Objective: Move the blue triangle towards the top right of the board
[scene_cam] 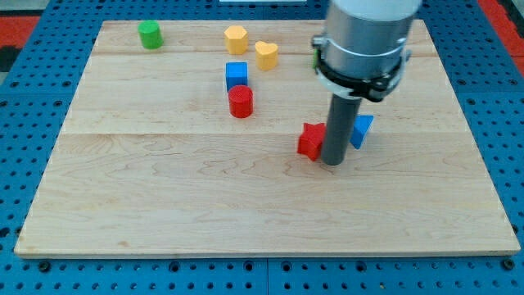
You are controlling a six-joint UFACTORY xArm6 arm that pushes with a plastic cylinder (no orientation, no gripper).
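Note:
The blue triangle [363,129] lies right of the board's centre, partly hidden behind my rod. My tip [332,163] rests on the board just to the triangle's lower left, close to it. A red star-shaped block [310,140] sits right against the rod's left side. The wooden board [164,197] fills most of the view.
A red cylinder [241,102] and a blue cube [237,75] stand left of centre. A yellow hexagon [236,38] and a yellow heart [266,54] lie near the top. A green cylinder [150,34] is at top left. A green sliver [315,57] shows behind the arm.

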